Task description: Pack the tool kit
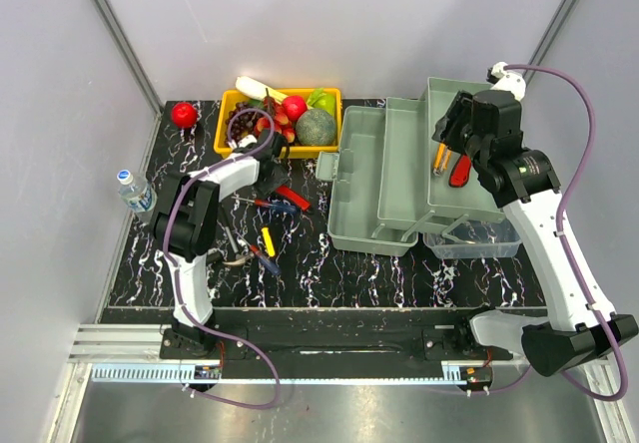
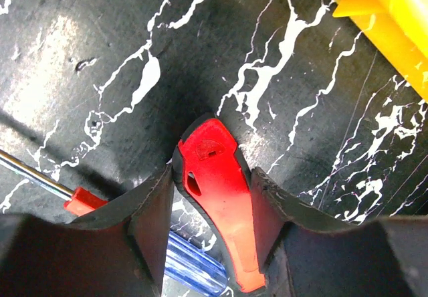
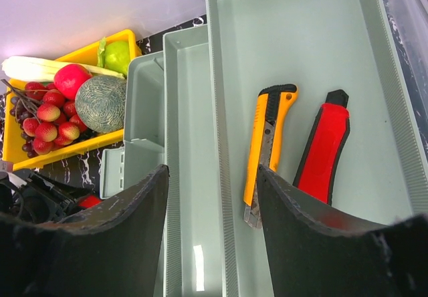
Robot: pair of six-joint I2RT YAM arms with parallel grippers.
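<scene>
The grey-green toolbox (image 1: 384,179) stands open at centre right with its trays (image 3: 314,36) spread out. A yellow utility knife (image 3: 267,143) and a red-handled tool (image 3: 324,146) lie in the upper tray. My right gripper (image 3: 212,170) hovers open and empty over the trays, just left of the knife; in the top view it (image 1: 451,129) is above the far tray. My left gripper (image 2: 217,183) is low over the table, its fingers (image 2: 150,210) pressed on both sides of a red-handled tool (image 2: 221,196). In the top view the left gripper (image 1: 272,176) is left of the box.
A blue-handled screwdriver (image 1: 265,204), a yellow-handled tool (image 1: 268,240) and a hammer lie on the black table beside my left arm. A yellow fruit tray (image 1: 225,144) stands at the back, with a red apple (image 1: 184,114) and a water bottle (image 1: 132,189) to the left.
</scene>
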